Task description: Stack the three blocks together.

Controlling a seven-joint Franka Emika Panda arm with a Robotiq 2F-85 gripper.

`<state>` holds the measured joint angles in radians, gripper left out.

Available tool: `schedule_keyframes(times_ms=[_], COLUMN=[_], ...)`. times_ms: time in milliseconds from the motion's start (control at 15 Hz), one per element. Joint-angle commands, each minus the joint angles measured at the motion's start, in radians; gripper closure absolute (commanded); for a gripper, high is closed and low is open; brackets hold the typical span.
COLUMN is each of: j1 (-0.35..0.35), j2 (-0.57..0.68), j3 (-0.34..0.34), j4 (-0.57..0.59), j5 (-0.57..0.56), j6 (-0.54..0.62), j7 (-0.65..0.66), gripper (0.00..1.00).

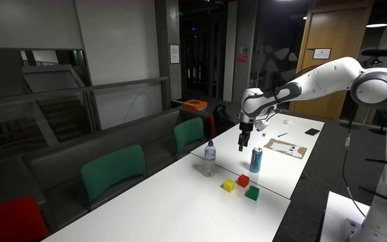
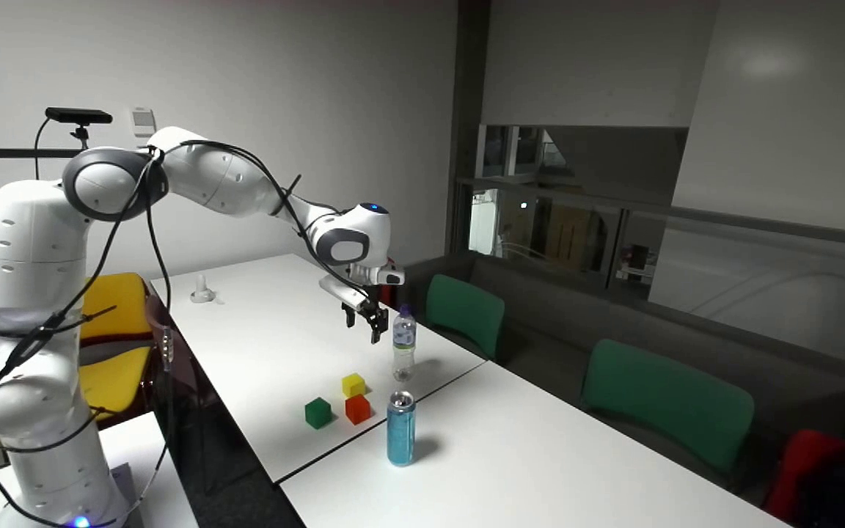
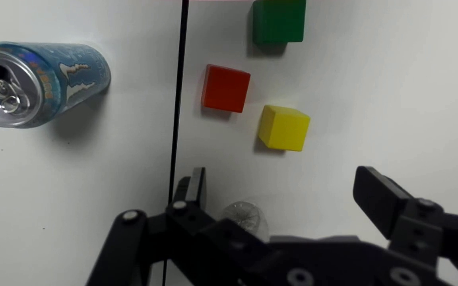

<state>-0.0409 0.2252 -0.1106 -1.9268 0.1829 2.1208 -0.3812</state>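
Wrist view gives me the tool (image 3: 282, 174) with its fingers spread wide, bare surface (image 3: 392, 99) showing between the tips. I take the upright blue can (image 3: 42, 85) as my landmark. It stands across a dark seam (image 3: 178, 95) from all three blocks, its ring-pull top turned toward my wrist camera. Closest to the can, just over the seam, sits the red block (image 3: 226, 88); the yellow block (image 3: 284, 127) and the green block (image 3: 279, 24) lie farther from the can. Each rests on the surface by itself, the three near one another but apart, and the top of my wrist picture crops the green one.

In an exterior view the clear bottle (image 1: 210, 153), purple-capped and taller than any block, stands across the seam from the can, with a gap between it and the raised tool. From the wrist I get only its base; the tool hides the rest.

On the can's own side of the seam, in an exterior view, I make out a brown-edged sheet (image 1: 285, 149) near the can and, farther from it, a thin dark stick (image 1: 283, 134), a small grey lump (image 1: 264, 134) and a flat black object (image 1: 312, 131). Across the seam, well apart from the can, a white object (image 2: 202, 293) with a wide foot shows in an exterior view. Green chairs (image 1: 114, 171) stand past the surface's edge, well apart from the can, in both exterior views.
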Motion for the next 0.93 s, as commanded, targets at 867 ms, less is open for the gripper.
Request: schedule_keyframes(times_ms=[867], j1=[-0.105], j2=[0.223], j3=[0.113], j4=[0.112], j5=[0.048], j6=[-0.023], j7=[-0.037], gripper=[0.00])
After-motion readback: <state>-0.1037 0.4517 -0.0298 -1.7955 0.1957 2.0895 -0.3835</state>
